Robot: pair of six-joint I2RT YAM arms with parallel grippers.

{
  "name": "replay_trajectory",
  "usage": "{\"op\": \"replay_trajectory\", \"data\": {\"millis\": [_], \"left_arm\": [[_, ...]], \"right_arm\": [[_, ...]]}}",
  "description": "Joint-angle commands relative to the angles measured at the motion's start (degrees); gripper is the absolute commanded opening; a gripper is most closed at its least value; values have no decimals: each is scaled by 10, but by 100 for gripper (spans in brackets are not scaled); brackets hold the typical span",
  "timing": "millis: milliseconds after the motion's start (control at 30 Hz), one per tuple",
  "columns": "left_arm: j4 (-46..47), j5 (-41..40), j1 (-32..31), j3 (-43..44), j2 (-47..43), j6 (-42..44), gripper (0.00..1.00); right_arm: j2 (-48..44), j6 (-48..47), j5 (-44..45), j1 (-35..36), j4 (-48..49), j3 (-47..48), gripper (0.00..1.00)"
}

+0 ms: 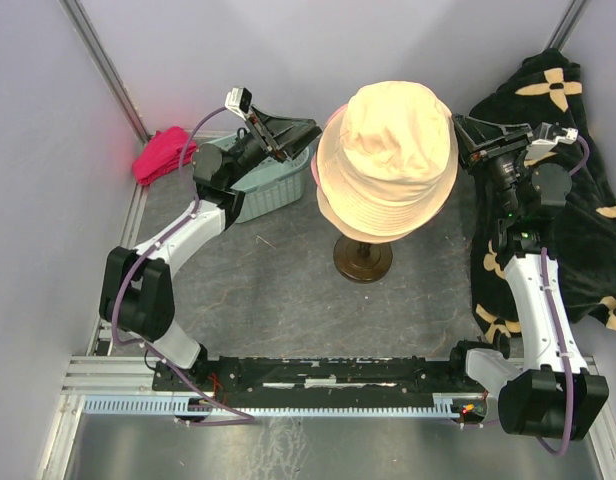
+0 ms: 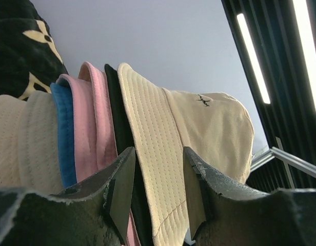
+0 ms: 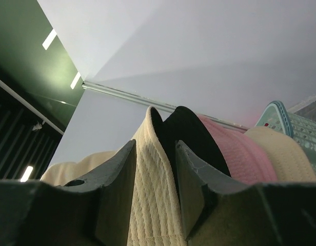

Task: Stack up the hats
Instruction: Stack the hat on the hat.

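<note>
Top external view, item: stack of bucket hats on a dark round-footed stand [image 1: 363,258] at mid-bench [image 1: 268,290], cream hat [image 1: 388,160] uppermost and covering the rest. Under it, per left wrist view: black hat [image 2: 114,113], pink hat [image 2: 96,118], blue hat [image 2: 63,138], and a pale tan hat [image 2: 24,143] lowest, brims nested. Step in hand, as judged: the last hat appears already on the pile and is being seated or squared at the brim. Left claw [image 1: 306,133]: at the left brim edge, fingers [image 2: 119,189] apart with the cream brim lying in the gap, no pinch visible. Right claw [image 1: 460,140]: at the right brim edge, the cream brim filling the gap between its fingers [image 3: 117,195]; whether it is gripped cannot be told. Pose: both arms reach forward from the near edge, elbows out, wrists turned inward so the claws face each other across the hat at brim height. Next move, as judged: an even pull on both sides, or a clean outward release that does not drag the soft pile askew on its stand.
</note>
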Motion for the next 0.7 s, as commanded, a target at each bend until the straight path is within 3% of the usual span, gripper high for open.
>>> {"op": "replay_trajectory", "data": {"millis": [0, 667], "left_arm": [[57, 39, 4, 3, -1, -26, 49], [78, 80, 7, 12, 25, -36, 47]], "right_arm": [[1, 3, -14, -2, 45, 5, 44], [4, -11, -21, -2, 31, 18, 43]]}}
